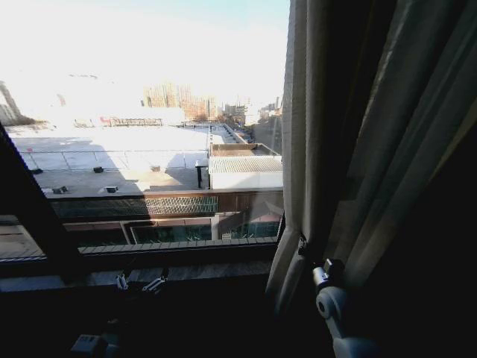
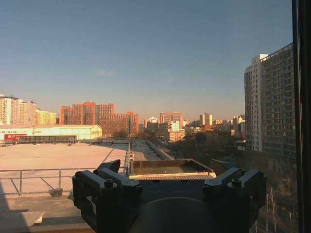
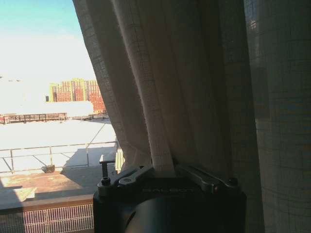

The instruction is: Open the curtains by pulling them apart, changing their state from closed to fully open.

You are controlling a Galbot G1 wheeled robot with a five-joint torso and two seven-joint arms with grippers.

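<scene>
A sheer cream-white curtain [image 1: 350,149] hangs bunched in thick pleats along the right side of the window. My right gripper [image 1: 304,252] is low on its inner edge, shut on a fold of fabric. In the right wrist view the curtain [image 3: 184,87] drops straight into the right gripper [image 3: 164,174], whose jaws pinch a narrow pleat. My left gripper [image 1: 140,283] is held low by the sill, left of the curtain and apart from it. In the left wrist view the left gripper [image 2: 170,187] stands open with nothing between its fingers [image 2: 107,187], facing bare glass.
The window glass left of the curtain is uncovered, with rooftops and city blocks beyond. A dark slanted frame bar [image 1: 33,216] crosses the lower left, and the sill [image 1: 186,270] runs below the glass. A vertical frame bar [image 2: 303,116] shows in the left wrist view.
</scene>
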